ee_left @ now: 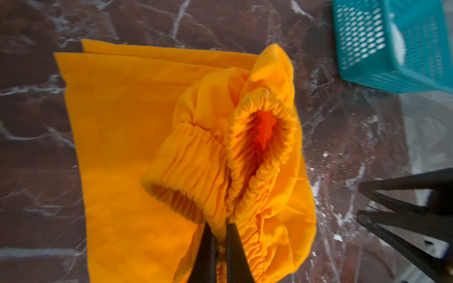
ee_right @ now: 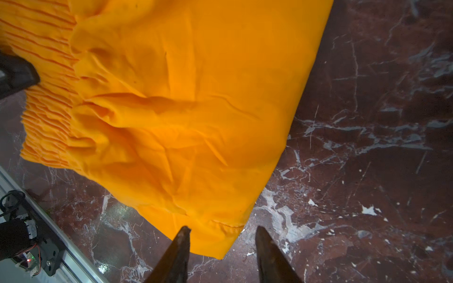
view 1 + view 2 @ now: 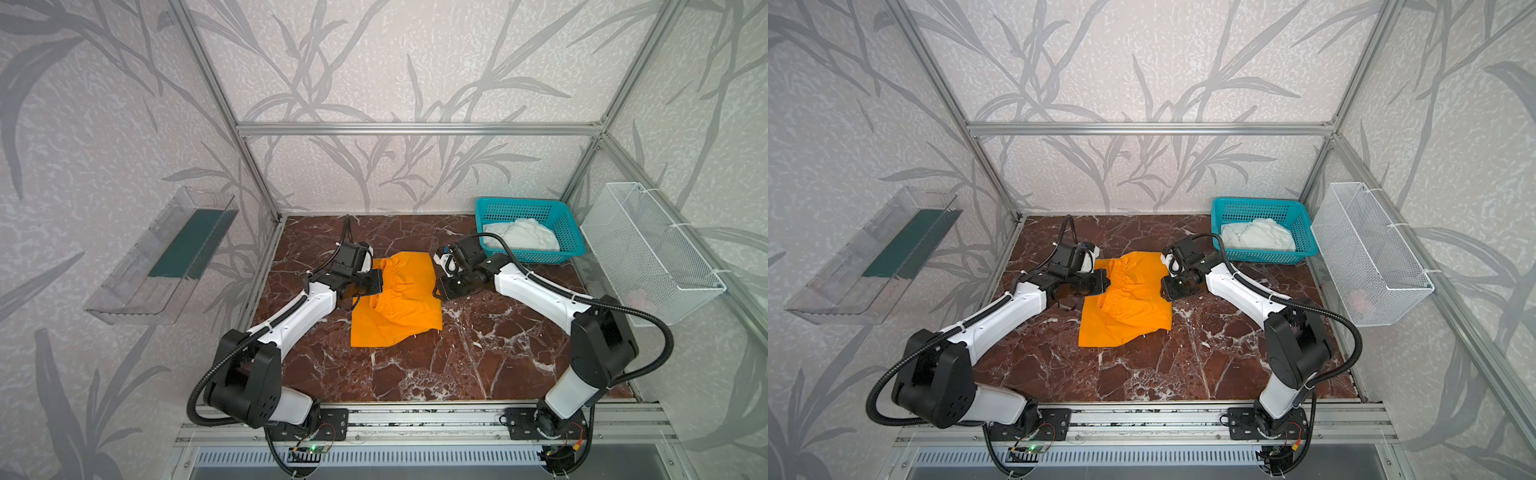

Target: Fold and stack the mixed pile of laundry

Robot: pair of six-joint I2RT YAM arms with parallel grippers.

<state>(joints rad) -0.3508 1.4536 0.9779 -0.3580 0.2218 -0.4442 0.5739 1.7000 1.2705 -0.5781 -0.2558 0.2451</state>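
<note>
Red-brown marbled stone topped the table (image 3: 457, 365) inside a cell of aluminium bars and leaf-patterned wallpaper. The orange trousers (image 3: 399, 307) lay near its middle between two arms, partly doubled over. The left tool (image 1: 217, 232) was clenched on the elastic waistband (image 1: 186, 176), raising that ruffled edge above the flat leg panels beneath. The right tool (image 2: 223, 230) stood released, its jaws parted to either side of a hemmed corner at the garment's right edge in both top views, with no pinch on the cloth to be seen.

The white shirt (image 3: 521, 237) sat crumpled in the teal basket (image 3: 540, 257) at the table's far right corner, well apart from the trousers. No print showed on it.

The trousers looked thin, smooth and finely creased, so they were probably light and limp. They would likely sag from any single hold and slide easily over the polished stone. The thick, ribbed waistband seemed to offer the firmest bite. The stitched hems and corners looked like the next best holds, though a shallow pinch there might catch only one layer.

The shirt appeared softer and bulkier. It would probably need lifting clear of the basket's lattice walls and spreading flat before any fold.

A white wire basket (image 3: 648, 249) hung on the right wall and a clear plastic tray (image 3: 162, 257) on the left.
</note>
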